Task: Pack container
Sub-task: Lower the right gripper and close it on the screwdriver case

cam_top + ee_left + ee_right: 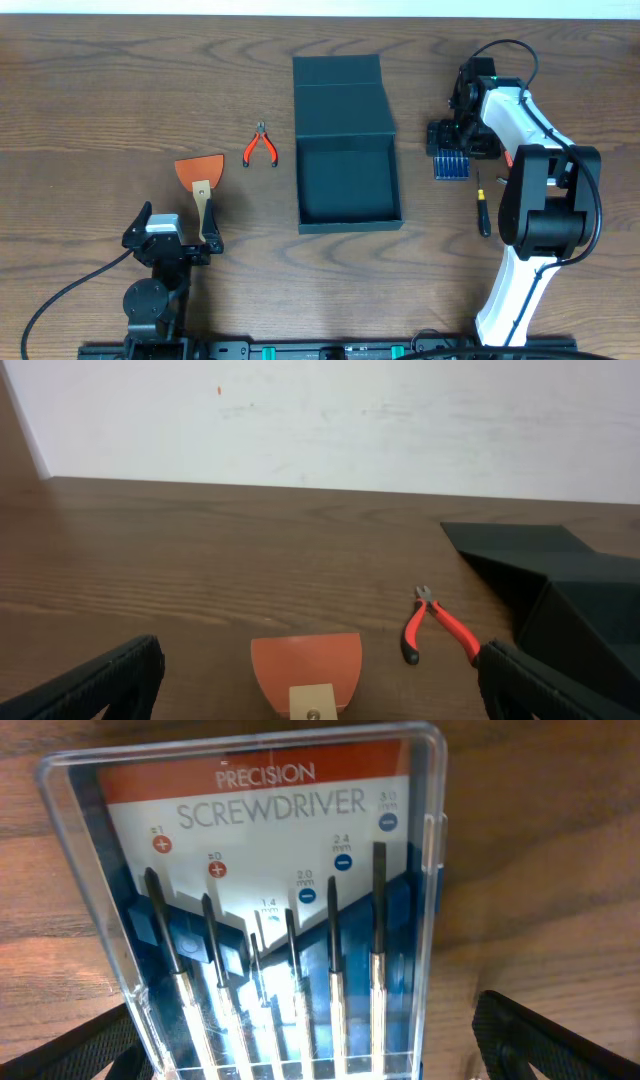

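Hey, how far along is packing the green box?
Done: the container is open and empty, nothing more. In hand: the open right gripper straddles the screwdriver set, not yet gripping. To pack: that set, the pliers, the scraper and the loose screwdriver, all on the table.

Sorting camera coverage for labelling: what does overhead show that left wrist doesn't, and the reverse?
Only overhead: the blue screwdriver set below the right gripper, a loose black-handled screwdriver, both arms, and the container's bare inside.
Only left wrist: the white wall behind the table.
Both: the orange scraper, the red-handled pliers, the dark teal container with its lid open, and the wood table.
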